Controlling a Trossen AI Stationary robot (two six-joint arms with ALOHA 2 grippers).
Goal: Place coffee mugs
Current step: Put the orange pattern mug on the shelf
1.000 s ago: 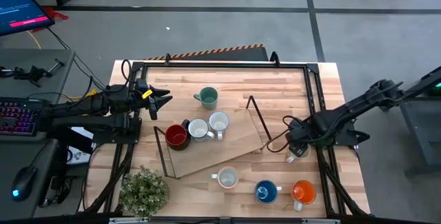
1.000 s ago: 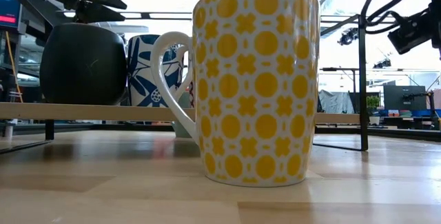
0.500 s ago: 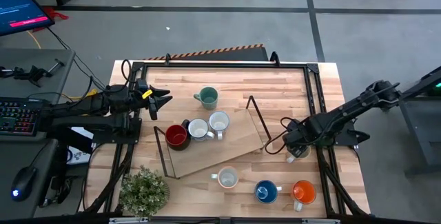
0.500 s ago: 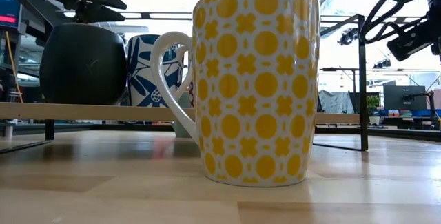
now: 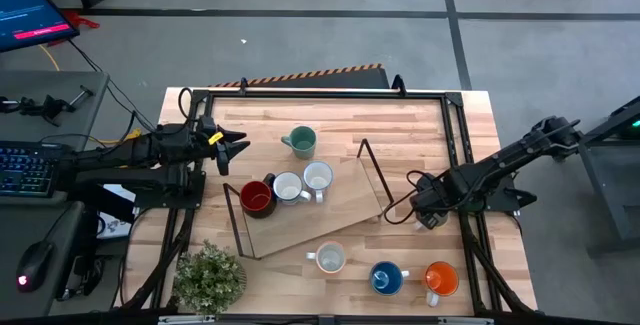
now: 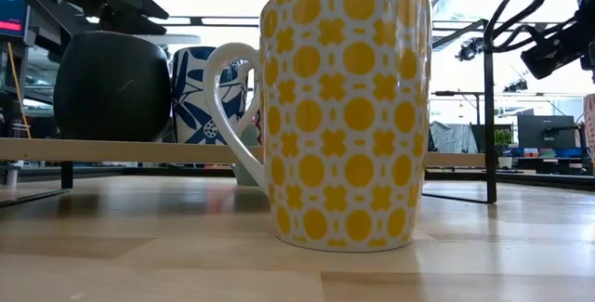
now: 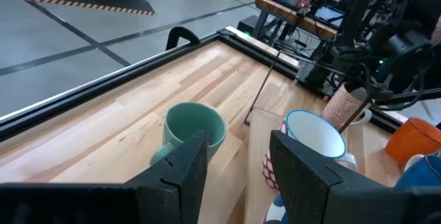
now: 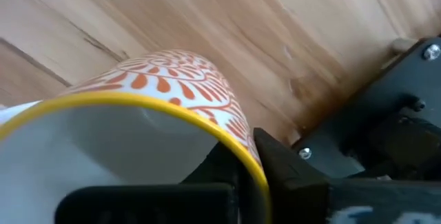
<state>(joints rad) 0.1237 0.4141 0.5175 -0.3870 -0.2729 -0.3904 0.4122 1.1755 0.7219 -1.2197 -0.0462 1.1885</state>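
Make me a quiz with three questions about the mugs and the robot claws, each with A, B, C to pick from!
1. Where is the teal-green mug?
A. On the bare tabletop, near the table's far side
B. Inside the plant pot
C. On the floor

2. How many mugs sit together on the raised wooden shelf?
A. One
B. Three
C. Six

3. What is the right claw doing?
A. Wide open above the plant
B. Shut on the rim of an orange-patterned mug
C. Holding the blue mug

Answers:
1 A, the high view shows it alone on the wood.
2 B, a dark red and two pale ones.
3 B, its wrist view shows the rim pinched.
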